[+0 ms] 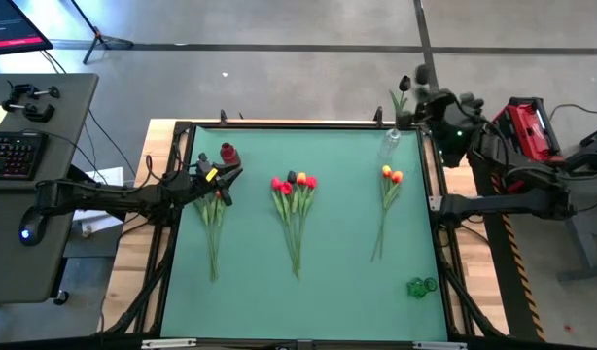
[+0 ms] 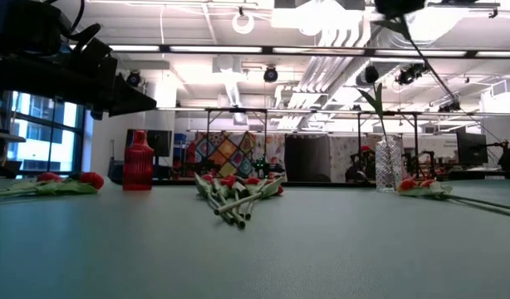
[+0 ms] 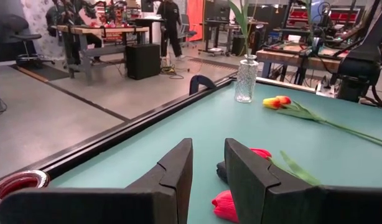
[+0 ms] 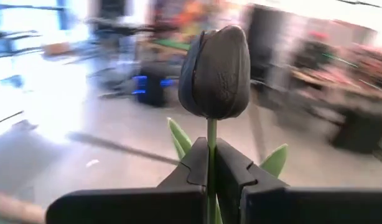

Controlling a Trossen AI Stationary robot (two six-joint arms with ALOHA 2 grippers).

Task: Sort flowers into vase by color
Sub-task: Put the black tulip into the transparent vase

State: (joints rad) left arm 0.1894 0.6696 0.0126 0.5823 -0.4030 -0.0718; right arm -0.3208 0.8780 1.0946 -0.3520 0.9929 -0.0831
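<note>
Three bunches of tulips lie on the green table: red ones [image 1: 213,206] at the left, red, orange and dark ones [image 1: 294,187] in the middle, and orange ones [image 1: 390,177] at the right. A red vase [image 1: 228,153] stands at the far left. A clear vase [image 3: 246,78] at the far right holds one green stem. My left gripper [image 3: 208,174] hovers open beside the red vase, over the left bunch. My right gripper [image 4: 211,177] is raised past the table's far right corner, shut on a near-black tulip [image 4: 214,71]. My right gripper pinches the near-black tulip's green stem [image 4: 211,146] between its two fingers, just below the head. The head stands clear past the fingertips, with leaves showing on both sides. The tulip is lifted clear of the table.
A small green object [image 1: 422,286] lies near the table's near right corner. A desk with a keyboard [image 1: 17,151] stands left of the table. Red equipment [image 1: 527,126] sits beyond the right edge. Wide bare mat lies toward the near edge.
</note>
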